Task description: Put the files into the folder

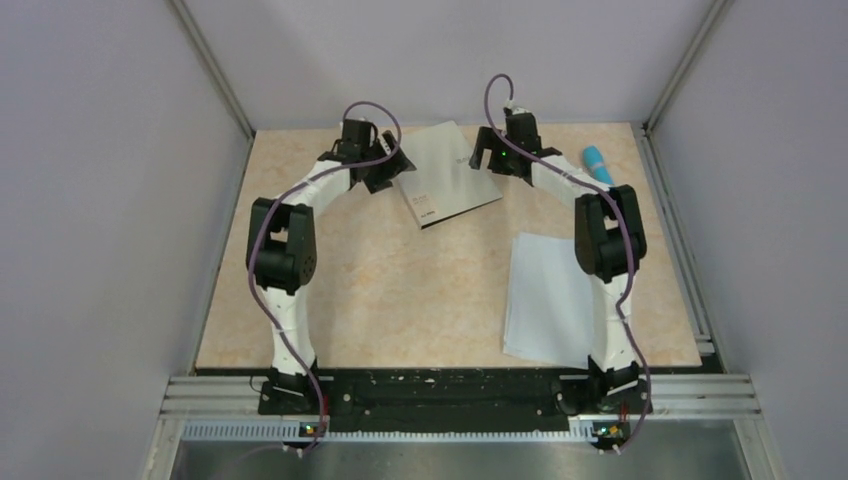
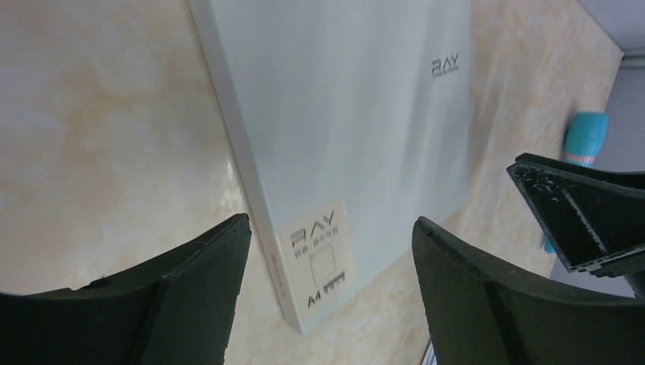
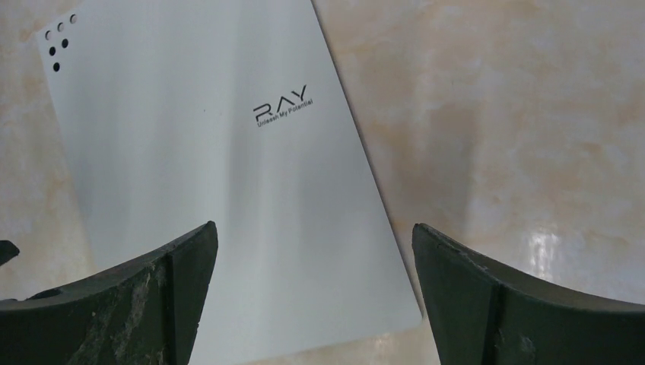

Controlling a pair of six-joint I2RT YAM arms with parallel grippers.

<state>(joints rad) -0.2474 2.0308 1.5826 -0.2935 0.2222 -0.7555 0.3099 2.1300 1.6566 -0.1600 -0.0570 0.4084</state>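
Note:
The folder [image 1: 445,172] lies closed and flat on the table at the back middle, grey side up with small dark print. In the left wrist view the folder [image 2: 342,114] fills the middle, its labelled corner between my fingers. My left gripper [image 1: 393,170] hovers at its left edge; the left gripper [image 2: 331,251] is open and holds nothing. My right gripper [image 1: 488,160] is at the folder's right edge, and the right gripper [image 3: 316,258] stands open over the folder [image 3: 220,190], empty. The files [image 1: 545,298], white sheets, lie stacked at the front right, partly behind the right arm.
A teal and pink cylinder [image 1: 597,165] lies near the back right corner, also seen as the teal cylinder [image 2: 584,138] in the left wrist view. Metal frame rails and grey walls border the tan table [image 1: 400,290] on three sides.

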